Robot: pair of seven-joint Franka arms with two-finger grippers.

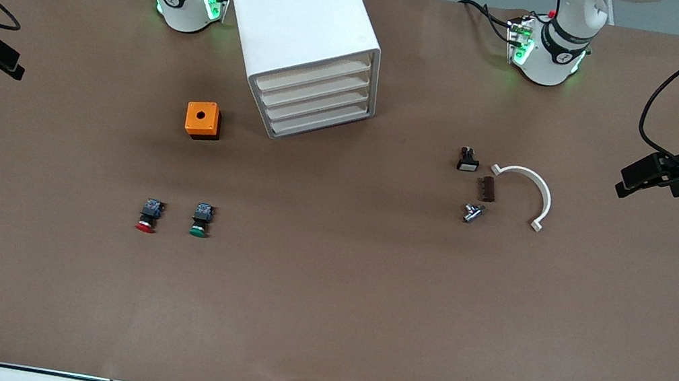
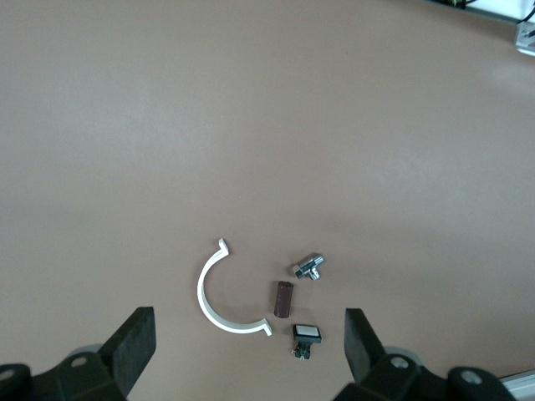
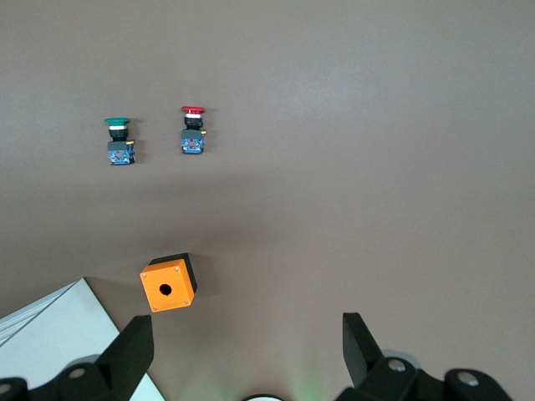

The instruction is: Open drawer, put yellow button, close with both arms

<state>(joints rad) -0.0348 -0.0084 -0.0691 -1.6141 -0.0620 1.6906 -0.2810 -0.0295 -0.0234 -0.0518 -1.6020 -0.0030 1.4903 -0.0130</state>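
The white cabinet [image 1: 300, 7] stands between the two arm bases, and a corner of it shows in the right wrist view [image 3: 50, 326]. Its top drawer [image 1: 313, 76] is shut, flush with the three below. The yellow button is out of view. My right gripper [image 1: 5, 62] hangs open and empty in the air at the right arm's end of the table; its wrist view shows the jaws wide apart [image 3: 247, 327]. My left gripper [image 1: 630, 182] hangs open and empty at the left arm's end, with its jaws wide apart [image 2: 248, 326].
An orange box with a round hole [image 1: 203, 120] sits beside the cabinet. A red-capped button [image 1: 149, 215] and a green-capped button [image 1: 201, 220] lie nearer the front camera. A white-capped button [image 1: 468, 160], a brown block [image 1: 487, 189], a metal fitting [image 1: 473, 212] and a white arc [image 1: 533, 190] lie toward the left arm's end.
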